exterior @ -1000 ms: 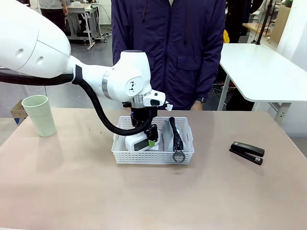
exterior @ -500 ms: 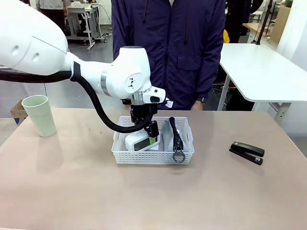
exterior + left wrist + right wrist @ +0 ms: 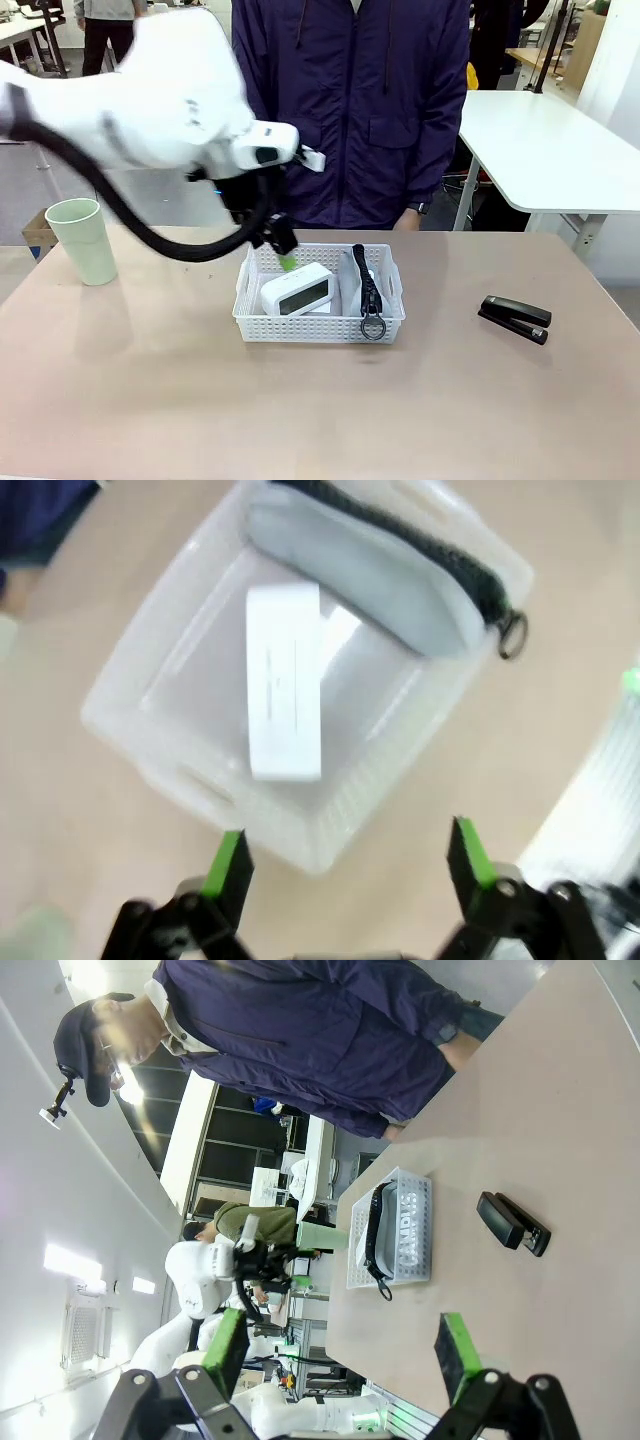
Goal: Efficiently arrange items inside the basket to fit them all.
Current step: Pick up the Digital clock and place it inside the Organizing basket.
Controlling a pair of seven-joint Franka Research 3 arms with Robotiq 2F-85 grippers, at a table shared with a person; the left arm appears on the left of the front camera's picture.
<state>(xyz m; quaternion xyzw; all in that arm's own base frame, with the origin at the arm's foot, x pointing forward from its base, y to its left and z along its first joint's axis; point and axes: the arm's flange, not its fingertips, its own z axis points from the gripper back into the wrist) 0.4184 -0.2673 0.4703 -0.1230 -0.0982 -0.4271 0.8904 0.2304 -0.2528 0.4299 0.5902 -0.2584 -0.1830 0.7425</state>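
You are standing half done: white rounded box (image 3: 296,291) and grey pouch (image 3: 350,283) are lying in the basket (image 3: 320,328), black stapler (image 3: 514,318) near the table's right edge and pale green cup (image 3: 84,240) by its far-left corner are waiting outside, left gripper (image 3: 348,842) and right gripper (image 3: 340,1345) are gaping wide, empty.

- Pale brown matte tabletop (image 3: 320,420): spans the lower half of the front view.
- Person in a dark navy zip jacket (image 3: 380,100): stands at the tabletop's far edge, near the middle; appears sideways in the right wrist view.
- White rectangular table on metal legs (image 3: 545,150): behind and to the right, apart from the tabletop.
- Brown cardboard box (image 3: 36,232): low beyond the far-left edge, partly hidden.
- Grey floor (image 3: 170,200): visible between the tabletop and the background furniture.
- Small yellow object (image 3: 471,75): just beside the jacket's sleeve; kind cannot be told.
- Second person in a grey top (image 3: 105,15): far off, upper left.
- Third person in an olive-green top (image 3: 250,1222): distant, right wrist view.
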